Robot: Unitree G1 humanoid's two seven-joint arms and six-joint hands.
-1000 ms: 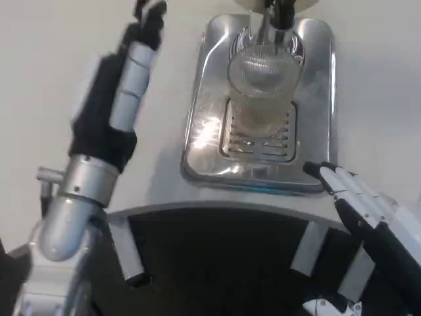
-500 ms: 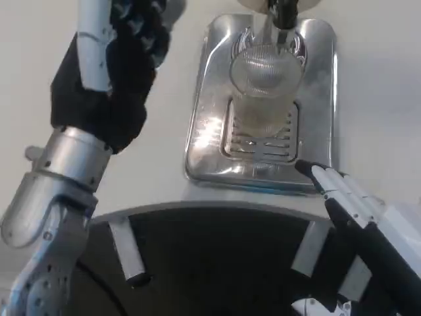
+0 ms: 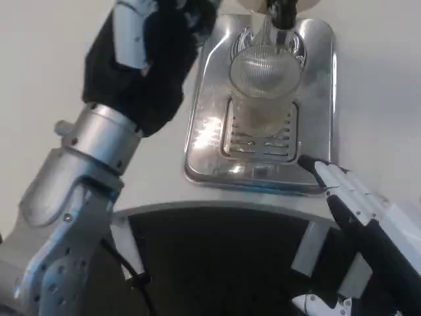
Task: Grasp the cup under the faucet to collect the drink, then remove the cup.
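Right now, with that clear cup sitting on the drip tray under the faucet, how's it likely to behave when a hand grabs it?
The cup looks like thin ribbed clear plastic, so it may flex under a hard squeeze. It seems to hold some liquid, so tilting could spill. Standing tall on the slotted drip tray, it might tip if nudged sideways.

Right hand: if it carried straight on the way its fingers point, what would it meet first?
Probably the clear cup on the shiny metal drip tray. The right hand points up-left, fingertips already over the tray's near-right corner; the ribbed clear plastic cup stands farther along. Depth is unclear.
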